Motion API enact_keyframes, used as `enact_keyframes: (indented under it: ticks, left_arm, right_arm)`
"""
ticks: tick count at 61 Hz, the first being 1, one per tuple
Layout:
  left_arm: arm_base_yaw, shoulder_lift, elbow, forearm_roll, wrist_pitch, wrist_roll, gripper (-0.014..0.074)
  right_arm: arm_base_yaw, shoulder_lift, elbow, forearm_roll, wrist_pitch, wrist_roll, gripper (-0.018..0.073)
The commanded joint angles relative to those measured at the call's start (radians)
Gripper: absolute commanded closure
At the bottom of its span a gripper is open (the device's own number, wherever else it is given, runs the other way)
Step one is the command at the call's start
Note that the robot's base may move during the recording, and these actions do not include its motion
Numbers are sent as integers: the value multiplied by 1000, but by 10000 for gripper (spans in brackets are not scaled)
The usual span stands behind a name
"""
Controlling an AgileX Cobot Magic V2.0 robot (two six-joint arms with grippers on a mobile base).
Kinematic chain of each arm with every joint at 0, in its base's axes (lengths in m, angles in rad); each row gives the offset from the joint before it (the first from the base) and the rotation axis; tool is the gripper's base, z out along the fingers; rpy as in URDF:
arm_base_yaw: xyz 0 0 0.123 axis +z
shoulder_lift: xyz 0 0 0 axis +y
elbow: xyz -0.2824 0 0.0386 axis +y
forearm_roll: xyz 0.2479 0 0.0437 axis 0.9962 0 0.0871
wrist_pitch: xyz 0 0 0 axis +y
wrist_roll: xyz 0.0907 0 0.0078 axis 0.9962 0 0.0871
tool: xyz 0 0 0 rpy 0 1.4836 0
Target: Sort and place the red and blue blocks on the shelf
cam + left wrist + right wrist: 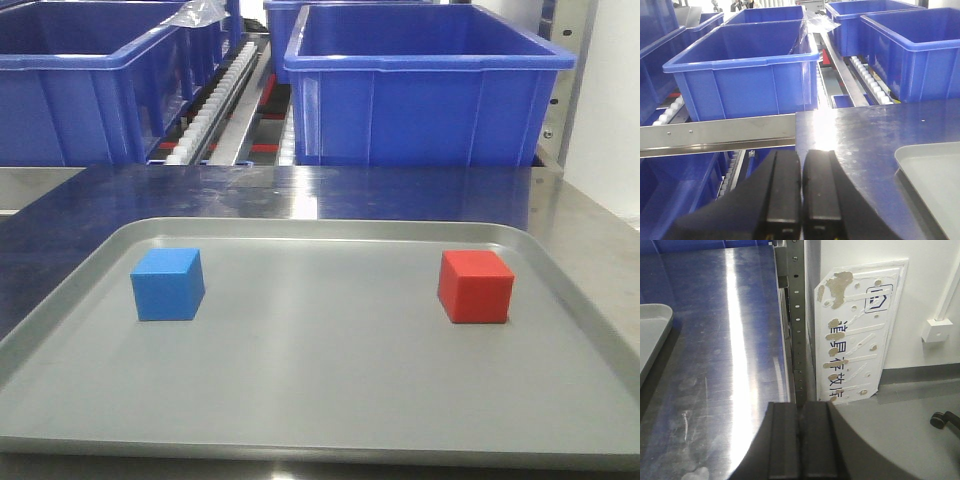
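Two small cubes on a flat grey tray [320,410], well apart: blue block [167,284] toward the left side, red block [476,286] toward the right. Each flat on one face, roughly level with the other, neither touching the rim. Tray lying on a shiny steel desk [300,190]. Beyond the desk, the shelf [228,95], with white roller tracks running back between large blue bins [425,95]; both blocks on the tray, not on the shelf.

From the left wrist: left pincer [801,160] closed, dark fingers side by side with only a thin slit between, gripping nothing. Poised over the left edge of the desk, near a brushed steel rail [715,132] carrying two small screws. Corner of the tray at the lower right of that view, more blue bins behind the rail.

From the right wrist: right pincer [799,407] likewise closed, fingers pressed together, empty. Poised above the right edge of the desk, beside a perforated metal post [797,315]. Tray rim just visible at far left there. Past the post, against the wall, a white panel [855,335] with worn printed characters.
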Motion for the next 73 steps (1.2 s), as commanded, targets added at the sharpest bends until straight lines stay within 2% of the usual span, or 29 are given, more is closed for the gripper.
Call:
enact_keyframes:
  ticks: [1,73]
  left_arm:
    - [-4,-19,42,-2,-82,-5,473]
    - [-4,-19,42,-2,-82,-5,473]
  right_arm:
    - [-5,-17,-12,-4,-41,-9,510]
    - [-5,-17,-12,-28,-47,-9,510]
